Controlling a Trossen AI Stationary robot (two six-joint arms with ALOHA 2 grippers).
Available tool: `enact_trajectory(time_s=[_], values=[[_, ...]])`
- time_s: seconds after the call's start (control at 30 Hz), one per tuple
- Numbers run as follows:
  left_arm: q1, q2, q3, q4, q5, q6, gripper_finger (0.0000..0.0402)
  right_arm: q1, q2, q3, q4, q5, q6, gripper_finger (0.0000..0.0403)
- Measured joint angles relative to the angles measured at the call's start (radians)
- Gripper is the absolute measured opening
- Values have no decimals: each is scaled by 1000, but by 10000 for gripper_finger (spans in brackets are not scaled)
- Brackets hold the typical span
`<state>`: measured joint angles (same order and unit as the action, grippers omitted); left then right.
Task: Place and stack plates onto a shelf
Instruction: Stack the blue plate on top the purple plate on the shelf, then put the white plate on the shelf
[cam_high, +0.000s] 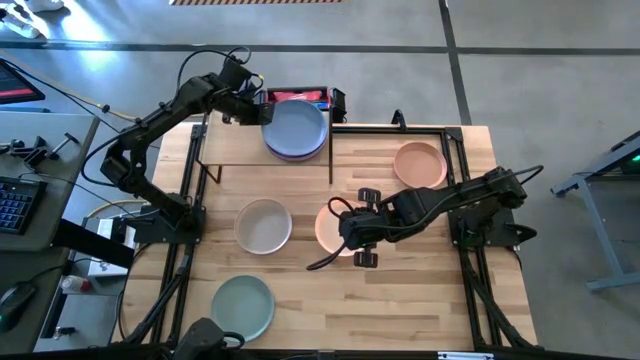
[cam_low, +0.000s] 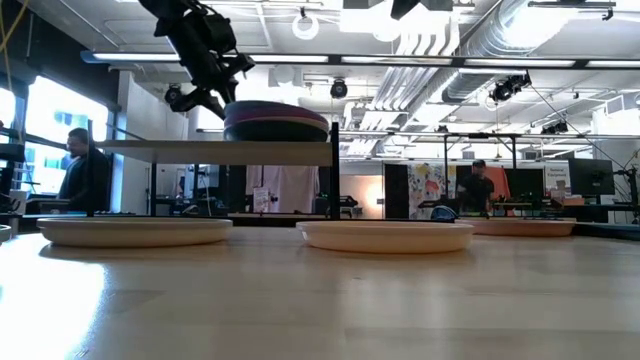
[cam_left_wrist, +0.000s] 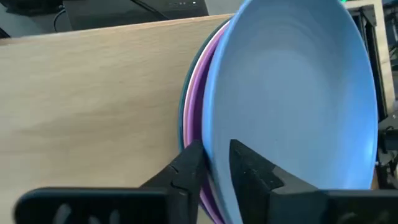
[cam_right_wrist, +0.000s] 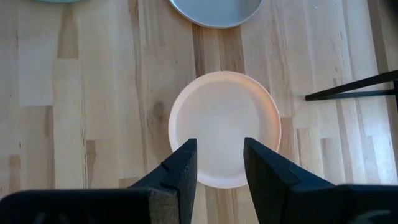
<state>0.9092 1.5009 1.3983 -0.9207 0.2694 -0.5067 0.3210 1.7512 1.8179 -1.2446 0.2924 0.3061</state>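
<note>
The shelf (cam_high: 240, 152) stands at the table's far edge. On its right half lies a stack of plates: a blue plate (cam_high: 295, 125) on top, with pink, purple and teal rims (cam_left_wrist: 198, 112) under it. My left gripper (cam_high: 262, 108) is at the stack's left rim, slightly open and opening around the blue plate's rim. In the low view it hangs over the stack (cam_low: 277, 120). My right gripper (cam_right_wrist: 219, 163) is open and points down above a peach plate (cam_right_wrist: 224, 127) that lies flat on the table (cam_high: 325, 228); it touches nothing. My left gripper straddles the blue plate's rim (cam_left_wrist: 216, 163) on its left side. One finger (cam_left_wrist: 252, 171) is on the plate's upper face and the other finger (cam_left_wrist: 189, 168) is outside, against the pink rim below. It comes slanting down from the far left. The plate sits on the stack.
A second peach plate (cam_high: 420, 164) lies near the table's right far corner. A beige plate (cam_high: 263, 225) lies mid-table and a sage green plate (cam_high: 242, 306) near the front edge. The shelf's left half (cam_high: 225, 140) is bare. People sit in the room behind (cam_low: 80, 170).
</note>
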Motion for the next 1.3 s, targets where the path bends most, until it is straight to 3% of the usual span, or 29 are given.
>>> enact_trajectory(time_s=[0.23,0.77,0.97,1.07,1.3], values=[[0,0,0,8,43,-17,103,0,0,-1,-4,0,0,108],[11,-48,0,-2,85,14,106,0,0,-1,14,1,-16,108],[-1,-43,0,-56,70,41,106,0,0,-1,23,0,-16,108],[-2,-43,0,-111,-14,47,106,0,0,-1,24,-5,-16,108],[-33,-42,0,-122,-14,66,106,0,0,-1,45,-7,-18,108]])
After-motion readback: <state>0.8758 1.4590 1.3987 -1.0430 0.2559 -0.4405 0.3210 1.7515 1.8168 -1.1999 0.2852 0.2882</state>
